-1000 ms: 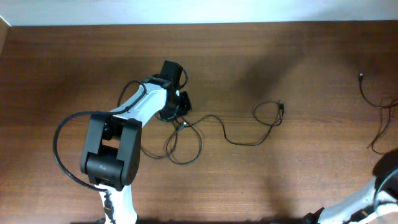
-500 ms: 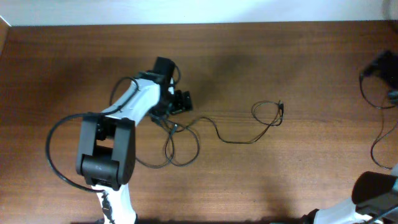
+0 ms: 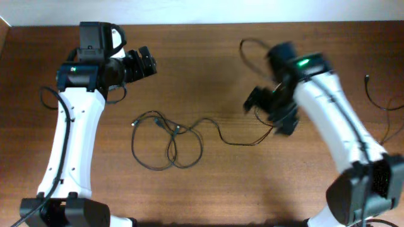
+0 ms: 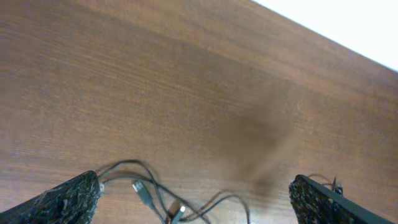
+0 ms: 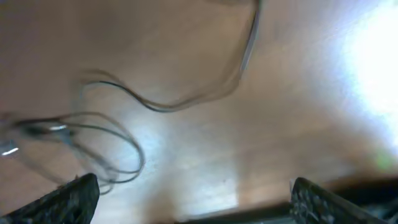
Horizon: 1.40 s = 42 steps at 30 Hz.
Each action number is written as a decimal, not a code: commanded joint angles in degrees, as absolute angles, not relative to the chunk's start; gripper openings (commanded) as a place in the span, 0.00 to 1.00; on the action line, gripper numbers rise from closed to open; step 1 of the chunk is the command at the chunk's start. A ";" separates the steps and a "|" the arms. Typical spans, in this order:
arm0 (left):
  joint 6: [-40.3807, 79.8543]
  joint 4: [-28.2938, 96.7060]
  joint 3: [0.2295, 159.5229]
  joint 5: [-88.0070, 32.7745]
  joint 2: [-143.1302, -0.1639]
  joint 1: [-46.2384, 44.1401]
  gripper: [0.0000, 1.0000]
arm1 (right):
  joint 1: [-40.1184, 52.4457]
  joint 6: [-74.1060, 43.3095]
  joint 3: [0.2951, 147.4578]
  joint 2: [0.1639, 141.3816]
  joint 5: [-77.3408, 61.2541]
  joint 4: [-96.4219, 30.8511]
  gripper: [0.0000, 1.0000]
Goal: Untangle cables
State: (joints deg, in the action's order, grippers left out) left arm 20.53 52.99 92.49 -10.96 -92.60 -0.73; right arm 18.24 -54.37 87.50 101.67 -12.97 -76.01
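Observation:
The cables [image 3: 169,141] lie as a loose black tangle of loops mid-table, with small plugs [image 3: 177,128] showing and one strand [image 3: 237,142] trailing right. My left gripper [image 3: 146,64] hangs open above the back left, well away from them. The left wrist view has the cables [image 4: 151,194] and a plug low between the wide-apart fingertips [image 4: 67,199], nothing held. My right gripper [image 3: 270,108] hovers open over the strand's right end, hiding it. The right wrist view is blurred; cable loops [image 5: 115,152] lie at the left, and the gripper [image 5: 196,202] is empty.
Another thin black cord [image 3: 374,94] lies at the far right edge of the wooden table [image 3: 208,189]. A pale wall strip runs along the table's back edge [image 3: 202,24].
My left gripper opened, let go of the cable and drew up and back to the left. The tangle still lies mid-table. The right arm swung in from the right over the strand's end.

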 commanded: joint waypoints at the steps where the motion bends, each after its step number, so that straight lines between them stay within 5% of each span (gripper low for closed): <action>1: 19.64 54.83 92.79 -11.35 -92.51 -0.67 0.99 | 24.10 -76.01 75.85 101.43 -11.79 -67.05 1.00; 7: 19.64 55.05 92.79 -11.35 -92.51 -0.67 0.99 | 28.12 -85.56 61.63 101.43 -11.70 -44.10 0.84; 11: 19.64 55.18 92.79 -11.35 -92.49 -0.67 0.99 | 28.14 -89.03 58.19 101.86 -7.75 -40.03 0.77; 13: 19.64 55.20 92.79 -11.33 -92.51 -0.67 0.99 | 28.14 -89.01 58.15 102.65 -6.85 -39.53 0.58; 15: 19.64 55.20 92.79 -11.31 -92.49 -0.69 0.99 | 28.16 -88.99 58.15 103.70 -5.80 -38.72 0.18; 17: 19.64 55.20 92.79 -11.31 -92.49 -0.69 0.99 | 28.10 -88.75 58.15 104.90 -2.61 -37.12 0.04; 23: 19.64 55.20 92.79 -11.31 -92.51 -0.69 0.99 | 22.83 -65.08 65.19 104.01 4.80 -26.35 0.04; 34: 19.64 55.20 92.79 -11.33 -92.51 -0.69 0.99 | 4.97 -33.21 116.90 103.11 4.38 -47.83 0.06; 35: 19.64 55.20 92.79 -11.33 -92.51 -0.69 0.99 | 4.69 -33.28 117.27 103.11 2.17 -51.92 0.33; 36: 19.64 55.20 92.79 -11.31 -92.51 -0.69 0.99 | 4.84 -33.45 117.19 103.26 1.19 -55.29 0.47; 39: 19.64 55.20 92.79 -11.31 -92.51 -0.69 0.99 | 7.38 -33.45 115.28 105.69 0.08 -67.11 0.61; 42: 19.64 55.20 92.79 -11.31 -92.49 -0.69 0.99 | 11.42 -33.45 113.12 108.84 -6.09 -71.24 0.95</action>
State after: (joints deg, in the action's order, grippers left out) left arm 20.53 55.24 92.47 -11.00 -92.64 -0.78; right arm 7.86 -34.17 115.07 105.49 0.58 -69.97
